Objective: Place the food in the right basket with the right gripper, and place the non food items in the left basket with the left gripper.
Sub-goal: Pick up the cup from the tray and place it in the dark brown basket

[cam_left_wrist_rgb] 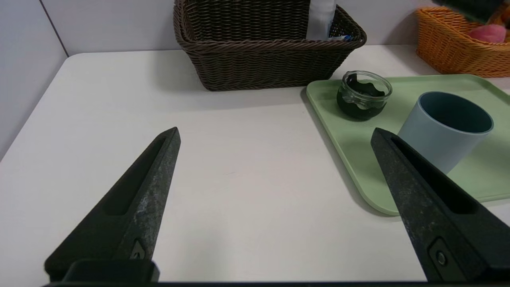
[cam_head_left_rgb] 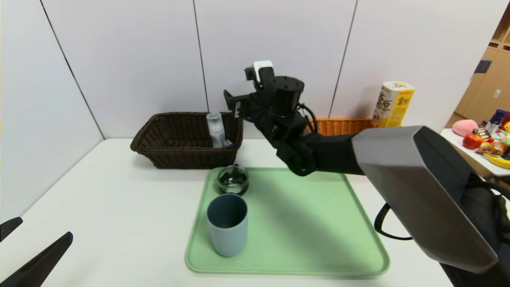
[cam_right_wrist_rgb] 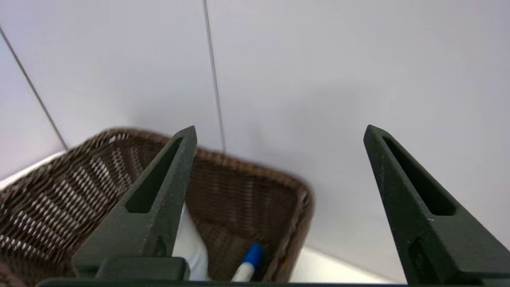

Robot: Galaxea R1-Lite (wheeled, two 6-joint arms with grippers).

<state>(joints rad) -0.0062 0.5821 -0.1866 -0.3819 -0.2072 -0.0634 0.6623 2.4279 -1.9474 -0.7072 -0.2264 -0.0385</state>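
Observation:
A blue-grey cup and a small glass jar stand on the green tray. The dark brown basket at the back left holds a clear bottle. The orange basket at the back right is mostly hidden by my right arm; a yellow carton stands up from it. My right gripper is raised by the brown basket's right rim, open and empty, over a blue-capped marker. My left gripper is open and empty over the table's front left, left of the tray.
A side table at the far right carries several food items. White wall panels stand close behind both baskets. My right forearm reaches across above the tray's back right part. In the left wrist view a pink item lies in the orange basket.

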